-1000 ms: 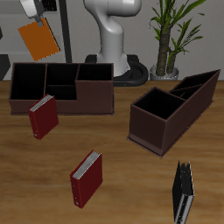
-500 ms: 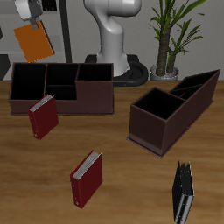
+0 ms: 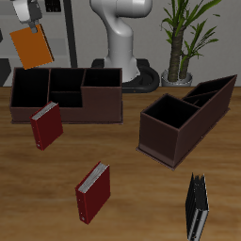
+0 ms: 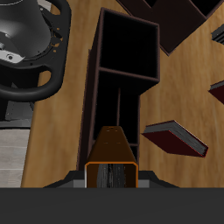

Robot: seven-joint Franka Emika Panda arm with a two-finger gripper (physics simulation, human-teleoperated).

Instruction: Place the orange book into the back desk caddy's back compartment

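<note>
We saw the gripper [image 3: 25, 14] closed on the orange book [image 3: 31, 46], clamping its upper edge so that the book hung below the fingers, tilted, high in the air above the table [image 3: 132, 160]. In the exterior view the gripper sat at the frame's corner and was partly cut off, and the arm behind it was out of sight, so we could not make out the arm's pose beyond the hand reaching well up above the end of the back desk caddy [image 3: 66, 94]. In the wrist view the orange book [image 4: 113, 156] showed edge-on, its dark-looking pages between the orange covers, and it hid the gripper's own fingertips; only dark blurred finger bodies flanked it.

The book hung over the large end cell of the back desk caddy [image 4: 122, 87], not touching it. The back compartment [image 3: 68, 81] lay farther along the caddy, in its divided middle section; its floor was in shadow and hard to read.

One dark red book [image 3: 45, 125] stood in front of that caddy, another [image 3: 92, 192] stood nearer the table's front edge, and a black book [image 3: 196, 209] stood near the front corner. The slanted caddy [image 3: 186, 115] sat well apart.
</note>
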